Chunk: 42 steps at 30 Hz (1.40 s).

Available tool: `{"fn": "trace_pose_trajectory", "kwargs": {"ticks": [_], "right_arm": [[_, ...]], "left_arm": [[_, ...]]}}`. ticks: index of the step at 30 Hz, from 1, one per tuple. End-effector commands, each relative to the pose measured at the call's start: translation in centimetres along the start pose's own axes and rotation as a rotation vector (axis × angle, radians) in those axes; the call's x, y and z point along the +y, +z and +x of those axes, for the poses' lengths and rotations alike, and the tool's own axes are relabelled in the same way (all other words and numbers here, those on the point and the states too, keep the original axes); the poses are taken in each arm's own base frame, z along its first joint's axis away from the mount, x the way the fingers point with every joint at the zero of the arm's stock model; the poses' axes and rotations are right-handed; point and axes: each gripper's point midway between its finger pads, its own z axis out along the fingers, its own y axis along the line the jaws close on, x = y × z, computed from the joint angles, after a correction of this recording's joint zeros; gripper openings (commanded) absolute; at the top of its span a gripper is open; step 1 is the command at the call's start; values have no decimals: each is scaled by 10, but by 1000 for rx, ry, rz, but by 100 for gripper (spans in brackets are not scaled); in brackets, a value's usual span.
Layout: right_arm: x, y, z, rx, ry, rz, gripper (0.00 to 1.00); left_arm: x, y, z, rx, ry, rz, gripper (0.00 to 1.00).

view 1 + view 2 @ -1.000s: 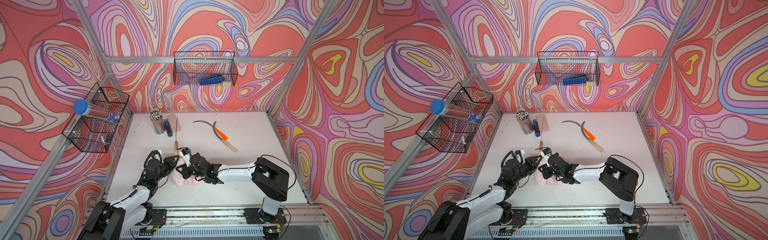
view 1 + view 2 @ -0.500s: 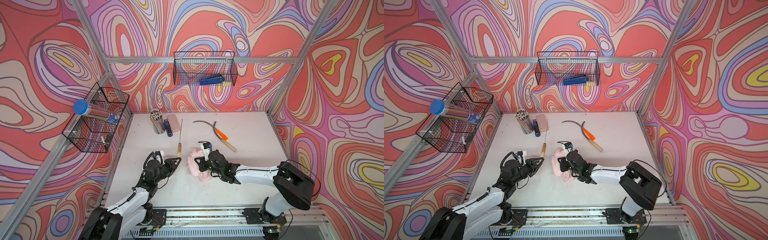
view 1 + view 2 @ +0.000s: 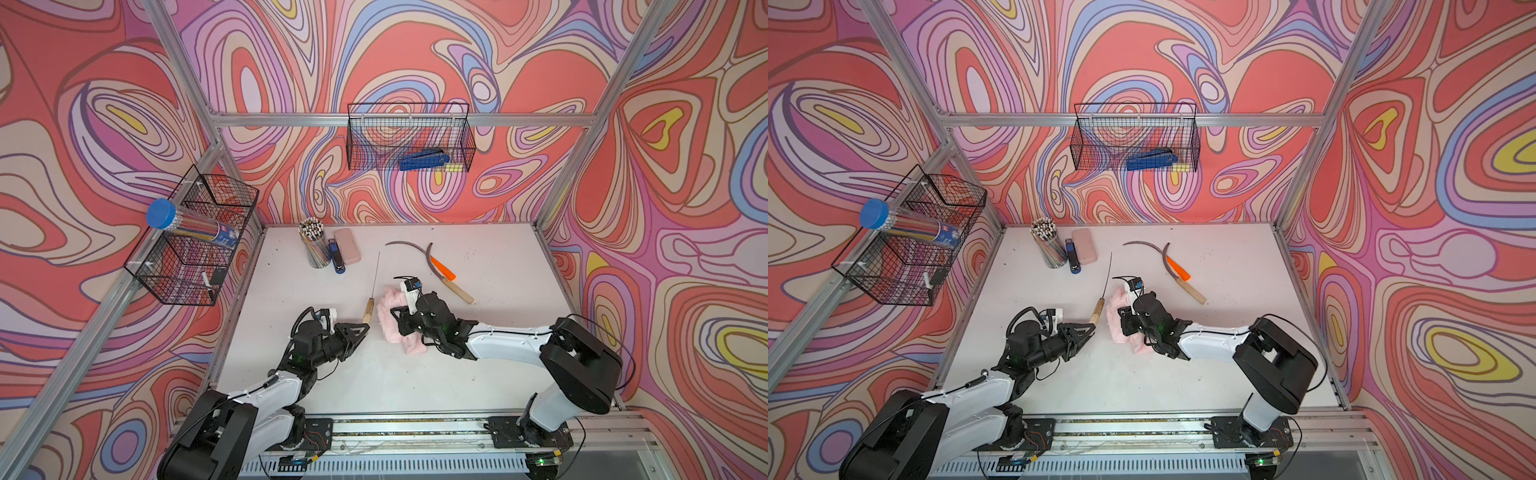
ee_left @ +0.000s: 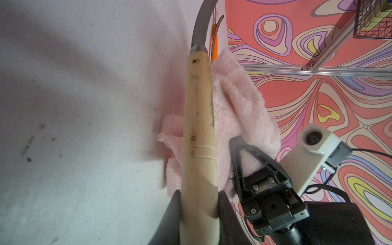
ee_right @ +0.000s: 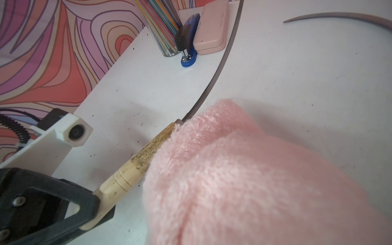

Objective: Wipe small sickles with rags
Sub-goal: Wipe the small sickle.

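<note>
Left wrist view: left pincer [image 4: 199, 203] clamps wooden-handled sickle [image 4: 199, 106] by its butt; right pincer [image 3: 395, 321], just beside, grips pink rag [image 4: 239, 101]; open surface [image 4: 84, 127] on its other side.

White arms [image 3: 505, 338], black joints [image 3: 577, 370], triangular black jaws, coiled cable [image 5: 20, 132].

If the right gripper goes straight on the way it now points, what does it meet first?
Probably the wooden-handled sickle clamped in the left gripper: the pink rag that the right gripper holds lies just beside its handle, maybe touching. Depth is unclear.
</note>
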Motion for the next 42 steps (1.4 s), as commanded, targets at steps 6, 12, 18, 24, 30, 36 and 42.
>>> {"fn": "trace_pose_trajectory", "kwargs": {"ticks": [6, 12, 18, 24, 30, 36, 42], "right_arm": [[-8, 34, 0, 42, -14, 54, 0], [-33, 53, 3, 74, 103, 19, 0], [-46, 69, 5, 103, 160, 5, 0], [-26, 74, 0, 104, 157, -113, 0], [-15, 74, 5, 116, 164, -169, 0], [-26, 84, -13, 105, 160, -109, 0], [-53, 82, -58, 58, 150, -56, 0]], "left_arm": [[11, 1, 12, 59, -91, -11, 0], [9, 2, 12, 68, -73, -22, 0], [-10, -7, 5, -8, -29, 115, 0], [-15, -3, 7, 25, -13, 105, 0], [-20, -4, 7, 29, -3, 134, 0], [-24, -6, 10, 39, 14, 137, 0], [-11, -9, 9, 20, 4, 50, 0]]}}
